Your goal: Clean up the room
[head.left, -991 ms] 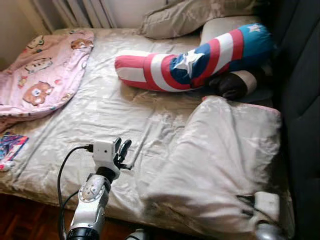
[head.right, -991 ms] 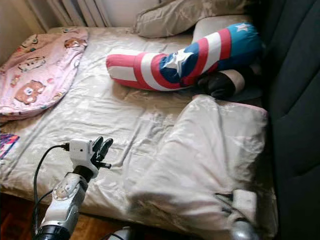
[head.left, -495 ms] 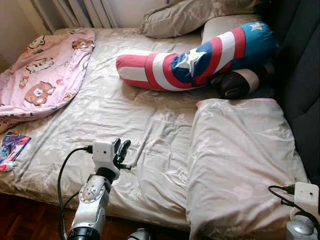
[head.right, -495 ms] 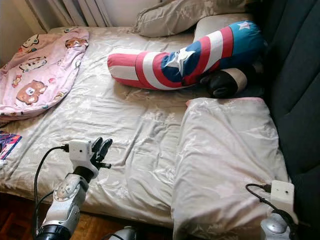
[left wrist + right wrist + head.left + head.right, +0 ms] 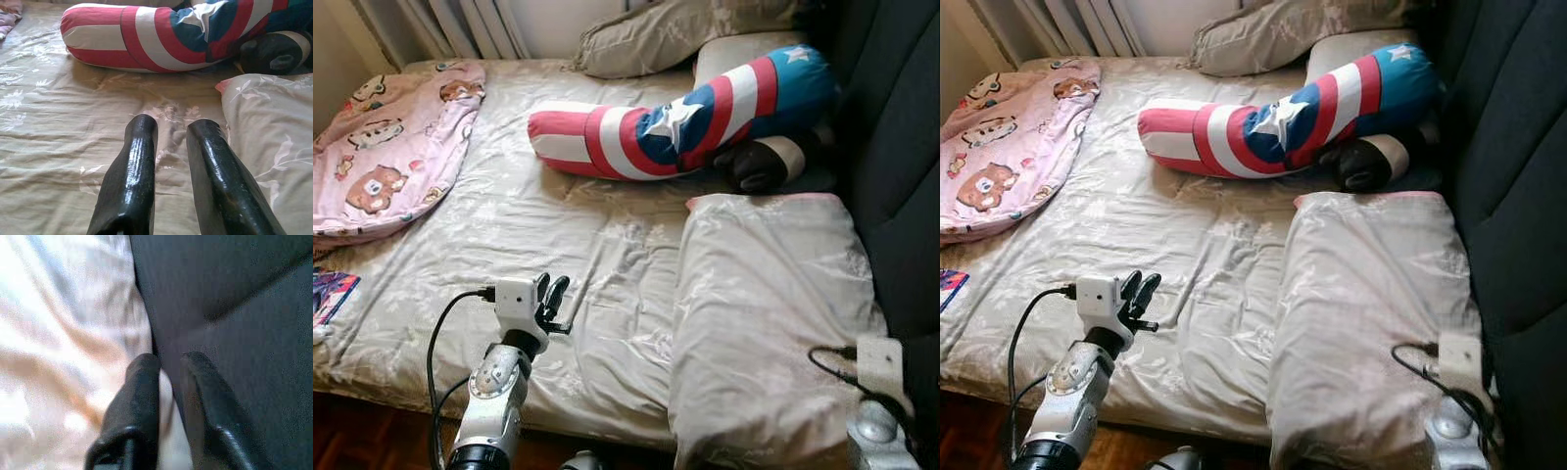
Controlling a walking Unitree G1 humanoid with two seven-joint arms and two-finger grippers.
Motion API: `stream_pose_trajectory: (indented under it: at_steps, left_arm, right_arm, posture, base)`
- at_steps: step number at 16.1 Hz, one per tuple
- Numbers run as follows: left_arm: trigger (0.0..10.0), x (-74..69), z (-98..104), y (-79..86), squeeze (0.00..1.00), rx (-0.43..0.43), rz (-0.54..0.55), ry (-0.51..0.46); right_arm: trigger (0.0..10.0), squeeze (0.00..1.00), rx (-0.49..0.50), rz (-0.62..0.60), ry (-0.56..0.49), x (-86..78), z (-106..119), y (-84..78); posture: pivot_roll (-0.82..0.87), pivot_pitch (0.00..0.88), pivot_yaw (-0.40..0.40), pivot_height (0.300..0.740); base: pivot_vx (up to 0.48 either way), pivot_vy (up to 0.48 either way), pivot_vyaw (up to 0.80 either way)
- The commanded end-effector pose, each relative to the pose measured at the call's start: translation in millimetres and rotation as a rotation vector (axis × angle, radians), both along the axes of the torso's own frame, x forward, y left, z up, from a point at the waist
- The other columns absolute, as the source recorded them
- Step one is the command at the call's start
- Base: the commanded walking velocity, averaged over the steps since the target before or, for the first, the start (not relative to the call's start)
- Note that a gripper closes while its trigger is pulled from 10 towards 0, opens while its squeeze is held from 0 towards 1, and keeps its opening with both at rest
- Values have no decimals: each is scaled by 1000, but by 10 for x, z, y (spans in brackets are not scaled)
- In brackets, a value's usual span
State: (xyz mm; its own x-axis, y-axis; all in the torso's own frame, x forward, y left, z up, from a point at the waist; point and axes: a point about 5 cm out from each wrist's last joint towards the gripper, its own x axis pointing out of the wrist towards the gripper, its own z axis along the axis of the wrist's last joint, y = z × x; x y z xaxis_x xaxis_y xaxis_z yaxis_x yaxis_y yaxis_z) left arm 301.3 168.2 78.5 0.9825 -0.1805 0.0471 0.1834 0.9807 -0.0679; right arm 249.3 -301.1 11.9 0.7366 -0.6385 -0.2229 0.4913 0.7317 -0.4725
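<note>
A beige pillow (image 5: 769, 304) lies flat on the right side of the bed, against dark upholstery (image 5: 901, 147). My right arm's wrist (image 5: 873, 367) is at the pillow's near right corner. In the right wrist view my right gripper (image 5: 171, 360) is open by a narrow gap, pointing into the seam between pillow (image 5: 58, 333) and upholstery. My left gripper (image 5: 551, 297) hovers over the sheet (image 5: 509, 225) near the bed's front edge, fingers (image 5: 139, 161) slightly apart with nothing between them. A red, white and blue bolster (image 5: 675, 122) lies across the bed's far part.
A pink cartoon blanket (image 5: 382, 157) is bunched at the far left. Beige pillows (image 5: 675, 29) lean at the head. A black cylinder (image 5: 759, 166) sits beside the bolster. A colourful flat item (image 5: 328, 294) lies at the left edge. Wooden floor (image 5: 352, 431) shows below the bed.
The beige pillow, lifted and bunched a second ago, now lies flat. My right wrist has drawn back to its near right corner. The left arm has not moved.
</note>
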Motion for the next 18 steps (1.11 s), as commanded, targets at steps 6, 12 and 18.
stream_pose_trajectory:
  at_steps: [6,12,18]
  left_arm:
    - [10000,-74,-365,105,0,-7,58,154]
    - [10000,-415,-993,128,0,79,70,489]
    - [10000,-747,-1334,152,0,171,89,735]
  right_arm:
    - [10000,0,396,386,-71,171,-157,739]
    - [10000,0,529,537,135,-77,-494,1091]
    - [10000,0,591,403,309,-463,-793,1058]
  posture:
    - [1,113,45,697]
    - [-38,18,10,697]
    - [-51,0,20,697]
  base:
    - [0,0,0]
    - [0,0,0]
    - [0,0,0]
